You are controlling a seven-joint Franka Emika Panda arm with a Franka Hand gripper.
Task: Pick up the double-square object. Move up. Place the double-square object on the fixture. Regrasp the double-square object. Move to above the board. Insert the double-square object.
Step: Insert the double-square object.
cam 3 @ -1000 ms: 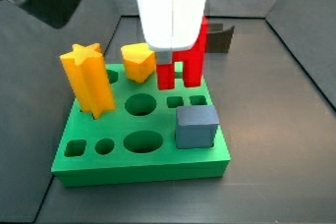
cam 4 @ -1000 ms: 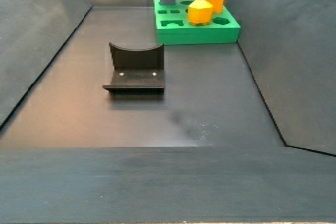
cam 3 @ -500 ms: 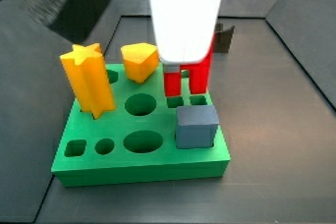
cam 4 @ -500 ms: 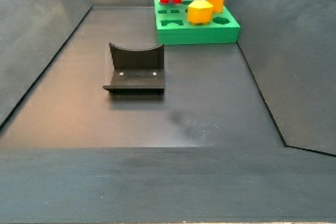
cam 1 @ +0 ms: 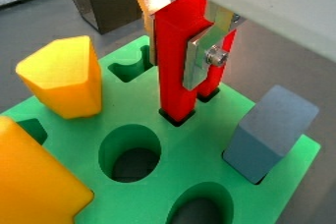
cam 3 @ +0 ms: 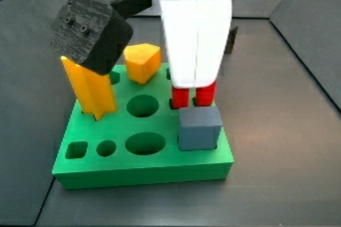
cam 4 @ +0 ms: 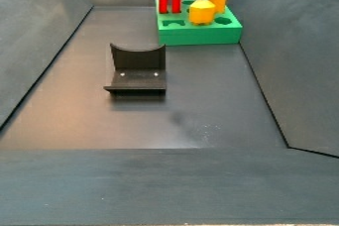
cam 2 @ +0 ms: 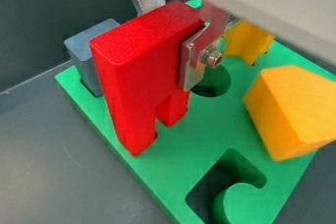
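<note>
Upright, the double-square object (cam 1: 179, 61) stands in the board (cam 1: 144, 120)'s slot, clamped by the gripper (cam 1: 207, 56); blue cube (cam 3: 200, 128) at 6 o'clock.

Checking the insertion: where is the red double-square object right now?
In both wrist views the double-square object stands upright in the tool, lower end entering the board holes beside the blue cube.

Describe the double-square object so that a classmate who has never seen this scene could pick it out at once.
Find the green board with shaped holes. The double-square object stands upright on it, its two legs entering holes, clamped by the gripper beside the blue cube. It is the only red piece; its neighbours are yellow or blue.
</note>
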